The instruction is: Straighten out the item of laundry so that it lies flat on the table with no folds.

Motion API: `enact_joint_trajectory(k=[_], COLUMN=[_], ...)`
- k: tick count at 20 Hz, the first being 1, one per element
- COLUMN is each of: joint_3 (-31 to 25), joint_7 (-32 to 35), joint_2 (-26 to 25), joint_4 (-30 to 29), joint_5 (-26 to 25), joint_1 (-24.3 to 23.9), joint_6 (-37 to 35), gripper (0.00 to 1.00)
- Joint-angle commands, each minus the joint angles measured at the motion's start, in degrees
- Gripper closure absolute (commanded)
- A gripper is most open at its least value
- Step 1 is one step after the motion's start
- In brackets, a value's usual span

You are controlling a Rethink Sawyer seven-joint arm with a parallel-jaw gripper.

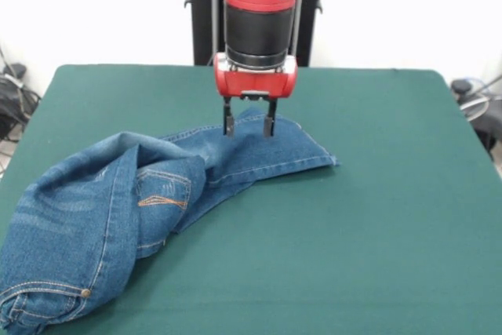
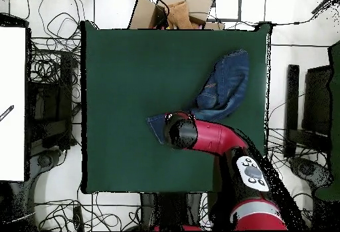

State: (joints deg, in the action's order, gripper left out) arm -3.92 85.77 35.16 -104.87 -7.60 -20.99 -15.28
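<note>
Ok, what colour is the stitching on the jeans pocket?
Tan, on blue denim jeans; clearest in the front view.

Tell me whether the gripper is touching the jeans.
Cannot tell. In the front view the open gripper has its tips overlapping the jeans leg, but contact or a gap isn't plain. In the overhead view the arm hides it.

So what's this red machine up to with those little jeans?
A red and black robot arm is working on a small pair of blue jeans on a green table, trying to lay them out flat. Its gripper hangs open right over one trouser leg that stretches out across the cloth, fingertips at or just above the denim, holding nothing yet. The rest of the jeans are bunched and folded over themselves near the table's edge, so they are far from flat.
</note>
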Motion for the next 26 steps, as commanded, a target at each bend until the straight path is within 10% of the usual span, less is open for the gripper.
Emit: enact_joint_trajectory(k=[1, 26], joint_3=[2.4, 6.2], joint_7=[15.9, 13.9], joint_2=[-0.7, -9.3], joint_4=[1.6, 5.8], joint_5=[4.6, 10.8], joint_1=[1.2, 3.1], joint_6=[3.3, 9.0], gripper=[0.00, 0.00])
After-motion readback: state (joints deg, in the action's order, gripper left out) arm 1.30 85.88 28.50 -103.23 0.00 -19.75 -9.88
